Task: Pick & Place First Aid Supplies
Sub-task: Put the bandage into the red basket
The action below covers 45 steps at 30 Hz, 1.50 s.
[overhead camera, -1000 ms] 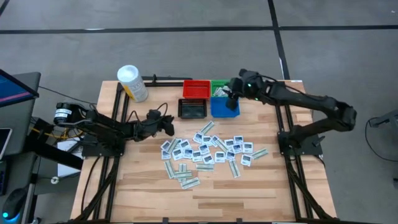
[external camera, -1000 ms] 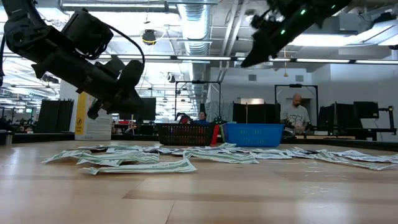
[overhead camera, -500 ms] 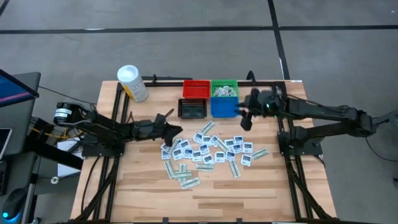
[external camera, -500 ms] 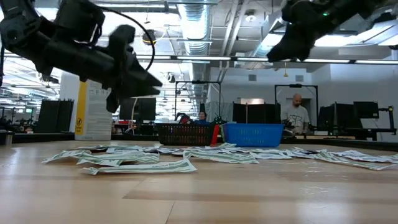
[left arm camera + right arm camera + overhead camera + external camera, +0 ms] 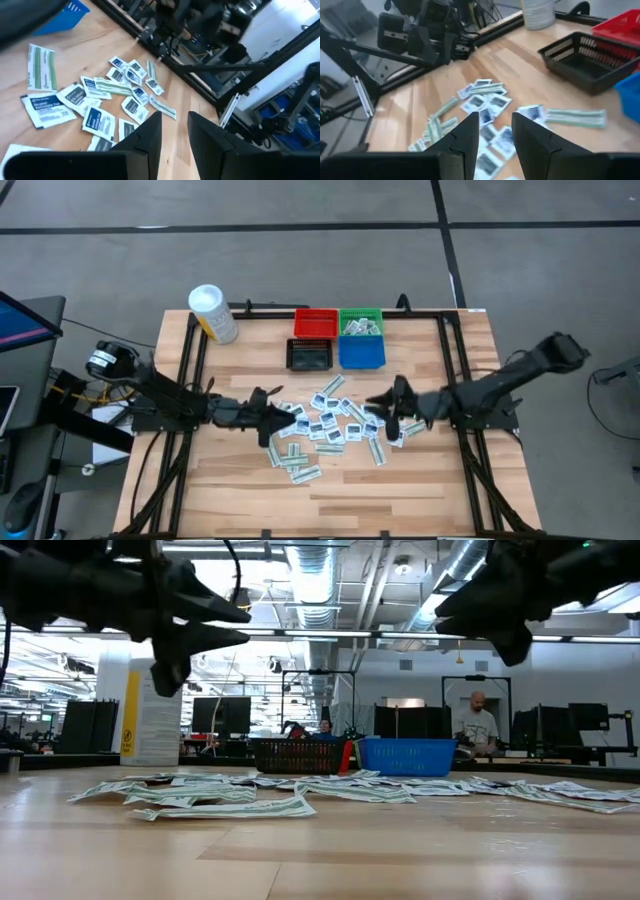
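The first aid supplies [image 5: 335,420] lie scattered flat on the wooden table's middle: small white square packets and narrow green-white strips, also seen in the left wrist view [image 5: 99,120] and the right wrist view [image 5: 487,105]. My left gripper [image 5: 286,413] hovers open at the pile's left edge, nothing between its fingers [image 5: 150,132]. My right gripper [image 5: 379,402] hovers open at the pile's right side, above the packets, also with nothing between its fingers [image 5: 470,132]. In the low view both grippers [image 5: 225,625] [image 5: 455,615] hang well above the table.
Four small bins stand at the far middle: red [image 5: 315,323], green [image 5: 361,315] with packets inside, black [image 5: 309,356], blue [image 5: 361,354]. A white tub [image 5: 212,313] stands at the far left. People sit in the room beyond the table [image 5: 477,720].
My right gripper has come from above the bins toward the table's near edge and down, rolling, to the right side of the packet pile. My left gripper has swung toward the near edge and risen a little, tipping up toward level. The packets lie as before.
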Motion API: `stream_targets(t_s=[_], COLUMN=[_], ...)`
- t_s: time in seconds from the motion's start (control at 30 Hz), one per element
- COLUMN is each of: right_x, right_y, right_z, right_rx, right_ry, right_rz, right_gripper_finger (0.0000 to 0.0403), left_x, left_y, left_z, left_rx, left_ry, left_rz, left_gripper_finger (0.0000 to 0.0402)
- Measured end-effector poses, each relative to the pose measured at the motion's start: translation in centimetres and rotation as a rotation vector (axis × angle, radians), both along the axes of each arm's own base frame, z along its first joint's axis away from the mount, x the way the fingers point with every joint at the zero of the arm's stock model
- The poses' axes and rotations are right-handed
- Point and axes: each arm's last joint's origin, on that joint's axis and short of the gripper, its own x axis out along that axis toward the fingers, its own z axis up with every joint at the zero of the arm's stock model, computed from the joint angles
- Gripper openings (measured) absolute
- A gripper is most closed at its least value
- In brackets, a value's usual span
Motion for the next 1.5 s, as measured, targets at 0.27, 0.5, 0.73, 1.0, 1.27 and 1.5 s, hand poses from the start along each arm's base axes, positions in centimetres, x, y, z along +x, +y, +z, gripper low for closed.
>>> stream_targets(t_s=[0.27, 0.5, 0.73, 1.0, 1.27, 1.5], right_x=[1.1, 2.6, 5.5, 6.3, 7.4, 9.4], right_y=[6.3, 9.8, 11.6, 9.9, 9.4, 9.4], right_z=[-3.9, -5.8, -5.4, -2.9, -1.6, -0.8], right_rx=[0.097, 0.077, -0.085, -0.238, -0.211, -0.136], right_ry=[-0.073, -0.01, 0.239, 0.681, 0.661, 0.482], right_rz=[0.047, 0.147, 0.28, 0.174, 0.144, 0.141], right_gripper_finger=[0.0111, 0.0111, 0.0111, 0.0111, 0.0111, 0.0111], left_x=[-0.9, -1.8, -4.1, -5.7, -6.4, -6.5], left_y=[-2.0, -3.8, -4.0, -3.2, -2.6, -2.4], left_z=[0.0, -0.1, -2.3, -4.0, -4.8, -4.9], left_rx=[-0.056, -0.049, -0.05, -0.149, -0.126, -0.113], left_ry=[-0.005, 0.001, 0.082, 0.148, 0.173, 0.167], left_rz=[-0.02, -0.108, -0.148, -0.111, -0.085, -0.046], left_gripper_finger=[0.0095, 0.0095, 0.0095, 0.0095, 0.0095, 0.0095])
